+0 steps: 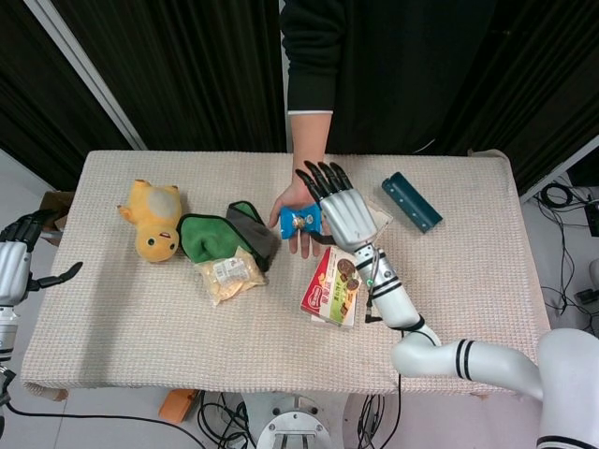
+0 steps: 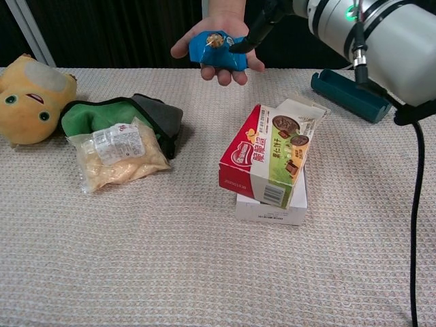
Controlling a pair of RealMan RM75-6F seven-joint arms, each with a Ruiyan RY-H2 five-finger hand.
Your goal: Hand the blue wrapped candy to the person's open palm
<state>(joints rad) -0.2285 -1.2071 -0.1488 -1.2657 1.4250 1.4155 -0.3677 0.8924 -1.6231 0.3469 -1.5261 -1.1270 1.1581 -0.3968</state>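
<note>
The blue wrapped candy (image 1: 301,221) (image 2: 216,49) lies on the person's open palm (image 1: 293,199) (image 2: 225,25) at the far middle of the table. My right hand (image 1: 342,210) hovers just right of it with fingers spread apart and holds nothing. In the chest view one dark fingertip (image 2: 246,42) still reaches to the candy's right edge; I cannot tell whether it touches. My left hand (image 1: 23,254) hangs off the table's left edge, fingers apart and empty.
A red and green snack box (image 1: 332,285) (image 2: 269,160) sits on a white box under my right forearm. A yellow plush (image 1: 154,220), a green cloth (image 1: 215,234) and a clear snack bag (image 1: 227,274) lie at left. A teal case (image 1: 410,201) lies at right.
</note>
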